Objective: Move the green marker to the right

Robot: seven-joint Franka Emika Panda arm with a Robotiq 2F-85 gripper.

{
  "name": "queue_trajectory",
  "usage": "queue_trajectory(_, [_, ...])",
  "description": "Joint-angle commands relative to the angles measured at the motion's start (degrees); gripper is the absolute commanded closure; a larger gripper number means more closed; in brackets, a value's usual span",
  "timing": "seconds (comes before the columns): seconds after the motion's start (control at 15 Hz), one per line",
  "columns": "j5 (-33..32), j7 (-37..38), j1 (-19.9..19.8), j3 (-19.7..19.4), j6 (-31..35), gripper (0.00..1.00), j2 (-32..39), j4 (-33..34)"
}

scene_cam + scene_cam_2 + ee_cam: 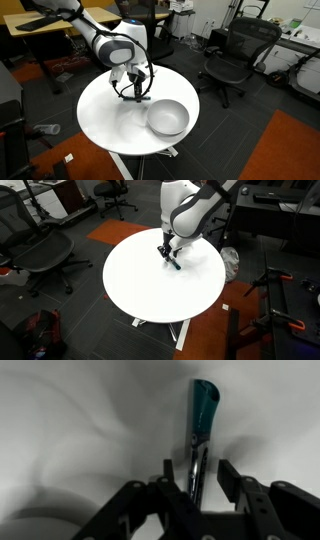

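Observation:
The green marker (203,410) is a thin teal pen lying on the white round table (105,115). In the wrist view its teal end points away from me and its other end lies between my fingers. My gripper (195,468) is down at the table with a finger on each side of the marker and a small gap showing on both sides, so it is open. In both exterior views the gripper (133,88) (166,252) sits low over the table's far part, and the marker (174,261) sticks out beside the fingertips.
A grey bowl (167,117) stands on the table close to my gripper. Black office chairs (232,55) (40,250) stand around the table, with desks behind. The table edge (215,285) is well away from the marker.

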Motion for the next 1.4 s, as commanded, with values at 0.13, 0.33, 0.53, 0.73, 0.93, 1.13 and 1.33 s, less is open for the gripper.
queue_trajectory(0.13, [1.90, -1.05, 1.35, -1.11, -2.71, 0.95, 0.59, 2.02])
queue_trajectory(0.33, [2.00, -1.64, 1.36, -0.65, -4.87, 0.95, -0.15, 1.85])
queue_trajectory(0.53, [3.47, -3.90, 0.49, 0.99, -6.93, 0.95, -4.30, -1.83])
queue_trajectory(0.73, [3.28, -4.30, 1.06, 0.32, -8.12, 0.95, -7.39, -5.37])
queue_trajectory(0.93, [3.05, -3.23, 1.19, -0.55, -7.62, 0.95, -10.27, -10.11])
queue_trajectory(1.13, [2.52, -1.63, 1.49, -2.07, -6.64, 0.95, -12.85, -15.20])
queue_trajectory(1.33, [2.44, -0.37, 1.31, -3.72, -5.57, 0.95, -14.77, -19.45])
